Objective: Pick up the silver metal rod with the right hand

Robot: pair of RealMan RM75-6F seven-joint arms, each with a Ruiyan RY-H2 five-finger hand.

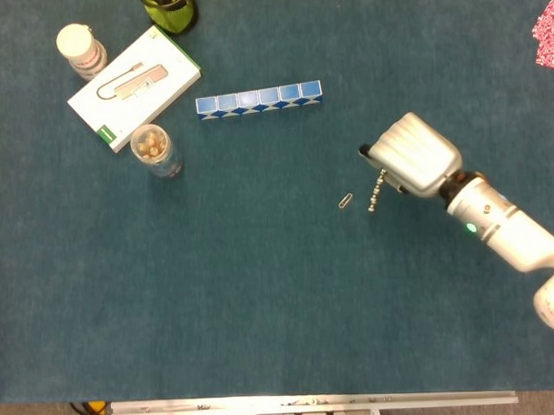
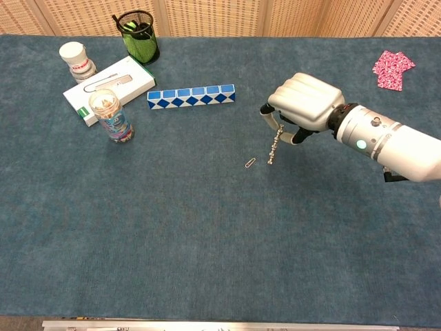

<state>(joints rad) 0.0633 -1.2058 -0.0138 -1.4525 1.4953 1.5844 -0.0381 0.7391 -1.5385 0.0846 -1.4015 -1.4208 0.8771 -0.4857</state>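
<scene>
The silver metal rod is thin and knobbly and hangs from under my right hand, its lower end pointing down toward the blue cloth. The hand grips the rod's upper end with its fingers curled under, and that end shows between the fingertips. The rod's tip hangs just right of a small paperclip. In the chest view the rod looks lifted clear of the table. My left hand shows in neither view.
A blue-and-white block bar lies left of and behind the hand. Further left are a white box, a clear jar, a white bottle and a green mesh cup. A pink cloth lies far right.
</scene>
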